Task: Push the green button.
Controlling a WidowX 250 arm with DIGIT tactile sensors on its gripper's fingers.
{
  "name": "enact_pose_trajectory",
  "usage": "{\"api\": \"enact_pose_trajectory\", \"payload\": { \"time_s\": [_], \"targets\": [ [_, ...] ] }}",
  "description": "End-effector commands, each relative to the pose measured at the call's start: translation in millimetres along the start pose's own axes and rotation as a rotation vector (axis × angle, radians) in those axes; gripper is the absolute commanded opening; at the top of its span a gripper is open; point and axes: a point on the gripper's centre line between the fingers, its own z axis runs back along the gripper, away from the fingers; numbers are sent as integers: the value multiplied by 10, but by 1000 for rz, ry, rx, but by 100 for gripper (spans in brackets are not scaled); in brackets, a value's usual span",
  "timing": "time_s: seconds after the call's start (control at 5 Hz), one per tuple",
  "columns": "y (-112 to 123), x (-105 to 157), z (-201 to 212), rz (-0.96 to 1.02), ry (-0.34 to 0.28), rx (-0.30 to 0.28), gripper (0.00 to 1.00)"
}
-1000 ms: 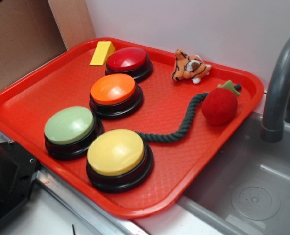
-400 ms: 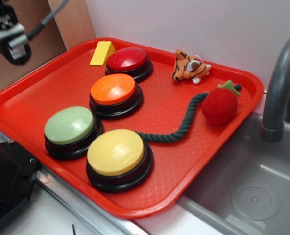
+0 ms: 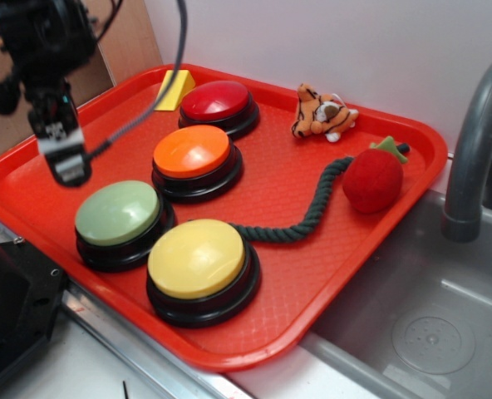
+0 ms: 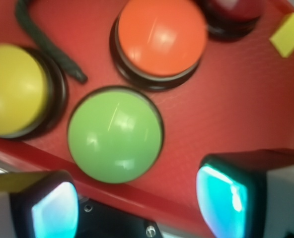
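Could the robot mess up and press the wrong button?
Maybe. The green button sits tight against the yellow button and close to the orange button, so a slightly off descent could hit a neighbor. The pincer hangs left of the green dome, not over its middle, so it might clip the edge and slide off. The rope ends right by the yellow button, but looks out of the way.
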Motion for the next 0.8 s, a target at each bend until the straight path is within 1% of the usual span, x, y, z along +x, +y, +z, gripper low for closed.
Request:
{"api": "enact_pose_trajectory", "payload": {
  "time_s": [0.0,0.2,0.4,0.6],
  "targets": [
    [15,72,-420,-48,-22,-52,100],
    [-35,189,-392,-76,-25,-47,100],
    [-110,300,-421,-119,-11,-53,100],
    [-148,305,-458,-132,2,-59,100]
  ]
}}
